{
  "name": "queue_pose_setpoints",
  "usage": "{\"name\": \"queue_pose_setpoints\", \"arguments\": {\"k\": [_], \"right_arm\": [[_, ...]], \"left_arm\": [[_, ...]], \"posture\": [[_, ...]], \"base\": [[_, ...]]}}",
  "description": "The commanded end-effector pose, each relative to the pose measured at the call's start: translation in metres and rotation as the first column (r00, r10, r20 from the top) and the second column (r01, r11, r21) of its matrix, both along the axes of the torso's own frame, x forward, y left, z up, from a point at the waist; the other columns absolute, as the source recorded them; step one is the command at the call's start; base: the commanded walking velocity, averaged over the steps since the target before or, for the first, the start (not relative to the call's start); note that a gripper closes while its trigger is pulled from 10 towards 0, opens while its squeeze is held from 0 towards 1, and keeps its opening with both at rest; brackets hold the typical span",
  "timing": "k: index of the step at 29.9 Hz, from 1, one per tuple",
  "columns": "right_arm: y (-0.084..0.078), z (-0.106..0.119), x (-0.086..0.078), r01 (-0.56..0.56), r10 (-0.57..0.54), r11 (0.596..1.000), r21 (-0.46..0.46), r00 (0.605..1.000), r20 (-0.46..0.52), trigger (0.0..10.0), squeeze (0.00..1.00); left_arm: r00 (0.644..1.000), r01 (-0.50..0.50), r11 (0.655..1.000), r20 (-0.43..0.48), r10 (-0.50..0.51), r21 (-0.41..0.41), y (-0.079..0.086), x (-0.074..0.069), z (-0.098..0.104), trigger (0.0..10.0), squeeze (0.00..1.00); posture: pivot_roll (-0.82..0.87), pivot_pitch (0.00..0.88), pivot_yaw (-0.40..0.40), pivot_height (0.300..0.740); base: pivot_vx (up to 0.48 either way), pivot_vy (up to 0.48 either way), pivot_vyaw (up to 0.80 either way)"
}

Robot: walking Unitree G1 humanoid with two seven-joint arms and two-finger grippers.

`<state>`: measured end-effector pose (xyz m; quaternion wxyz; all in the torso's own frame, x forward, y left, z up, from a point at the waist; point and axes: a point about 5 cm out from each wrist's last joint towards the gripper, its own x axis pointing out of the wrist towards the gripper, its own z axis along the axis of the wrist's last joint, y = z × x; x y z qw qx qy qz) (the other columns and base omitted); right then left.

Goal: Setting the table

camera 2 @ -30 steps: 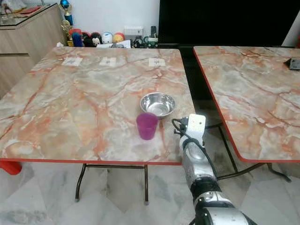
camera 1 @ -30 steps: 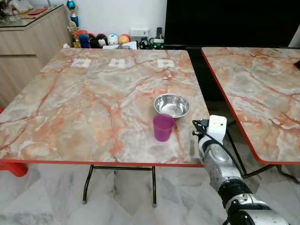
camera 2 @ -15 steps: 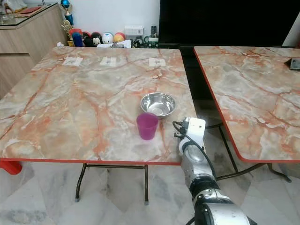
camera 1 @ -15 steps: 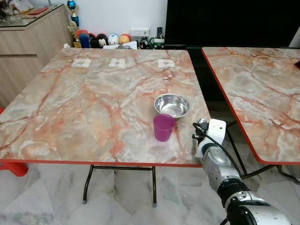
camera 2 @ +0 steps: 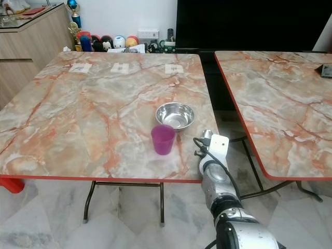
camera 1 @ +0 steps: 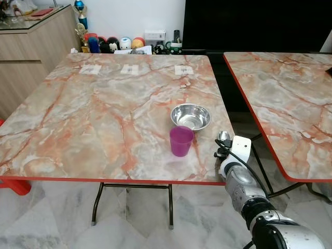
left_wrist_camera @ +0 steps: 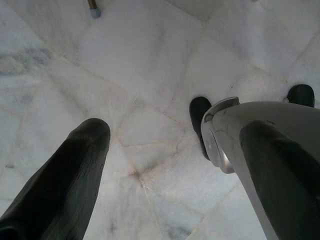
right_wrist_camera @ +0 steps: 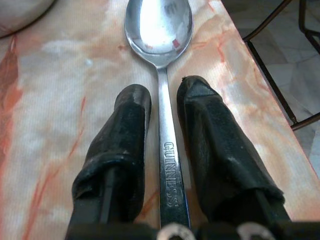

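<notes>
Black-fingered, the right pincer (right_wrist_camera: 162, 150) sits narrow around the handle of a steel spoon (right_wrist_camera: 159, 30), whose bowl lies on the marbled bench (camera 1: 104, 104) at its near right corner, at about four o'clock from the steel bowl (camera 1: 190, 116) and three o'clock from the purple cup (camera 1: 181, 140). So close to the bench's edge, the spoon could be dragged over it and fall to the floor if the fingers catch it on leaving. Its handle reads "GUINNESS"; the left pincer (left_wrist_camera: 165, 165) hangs wide over the tiled floor (left_wrist_camera: 150, 60).
</notes>
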<state>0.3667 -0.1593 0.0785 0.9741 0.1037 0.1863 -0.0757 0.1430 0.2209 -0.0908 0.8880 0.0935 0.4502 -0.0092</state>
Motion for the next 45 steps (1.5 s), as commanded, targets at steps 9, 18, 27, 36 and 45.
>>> {"name": "queue_pose_setpoints", "arguments": {"k": [9,18,27,36,45], "right_arm": [[0.007,-0.016,-0.009,-0.053,0.054,0.999,0.012,0.995,-0.081,0.0,0.0],[0.005,-0.022,-0.013,-0.07,0.068,0.997,-0.013,0.993,-0.093,0.0,0.0],[0.004,-0.029,-0.018,-0.074,0.069,0.997,-0.037,0.992,-0.11,0.0,0.0],[0.003,-0.033,-0.021,-0.059,0.053,0.997,-0.048,0.992,-0.114,0.0,0.0],[-0.009,-0.017,-0.016,0.045,-0.045,0.999,0.002,0.997,0.057,0.0,0.0]], "left_arm": [[0.999,0.02,1.0,-0.024,-0.021,-0.003,-0.001,-0.004,-0.002,10.0,0.0],[0.999,0.022,1.0,-0.028,-0.022,-0.01,-0.001,-0.006,-0.003,10.0,0.0],[0.999,0.023,1.0,-0.034,-0.023,-0.013,0.002,-0.009,-0.003,10.0,0.0],[0.999,0.034,0.999,-0.035,-0.034,-0.011,0.001,-0.01,-0.003,10.0,0.0],[0.998,0.046,0.999,-0.03,-0.046,-0.011,-0.002,-0.007,-0.003,10.0,0.0]], "posture": [[0.09,0.085,-0.01,0.74],[0.09,0.087,-0.011,0.74],[0.09,0.084,-0.005,0.74],[0.08,0.077,0.003,0.74],[0.08,0.066,0.005,0.74]], "base": [[0.0,0.0,0.0],[0.0,0.0,0.0],[0.0,0.0,0.0],[0.0,0.0,0.0],[0.0,0.0,0.0]]}}
